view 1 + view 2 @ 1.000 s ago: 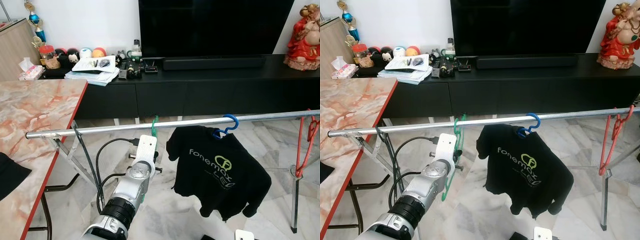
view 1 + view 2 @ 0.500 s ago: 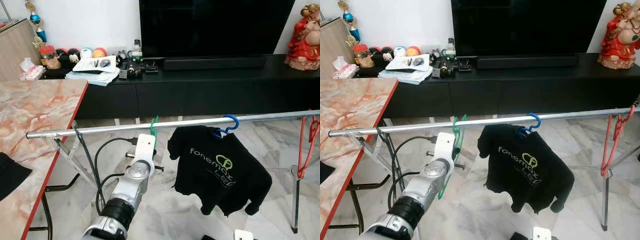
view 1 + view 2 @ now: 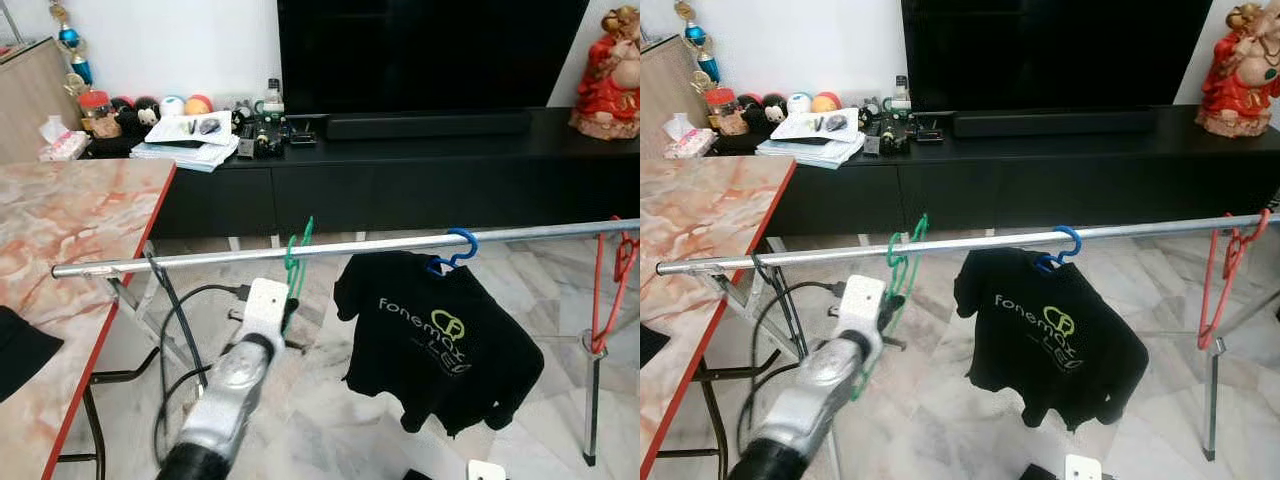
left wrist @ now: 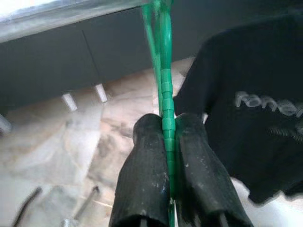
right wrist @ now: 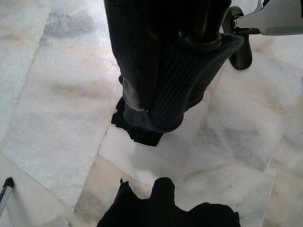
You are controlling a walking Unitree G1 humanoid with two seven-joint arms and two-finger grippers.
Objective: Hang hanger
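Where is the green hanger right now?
The green hanger is hooked over the metal rail, left of the black T-shirt, with the left tool shut on it.

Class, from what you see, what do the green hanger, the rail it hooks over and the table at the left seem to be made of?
Green hanger: likely plastic, with a glossy uniform colour and moulded ridges, clamped between the left gripper fingers.
Rail: metal tube, silvery with bright highlights.
Table: marble-look top, polished, with orange-pink veining and a red edge; real stone or laminate cannot be told.
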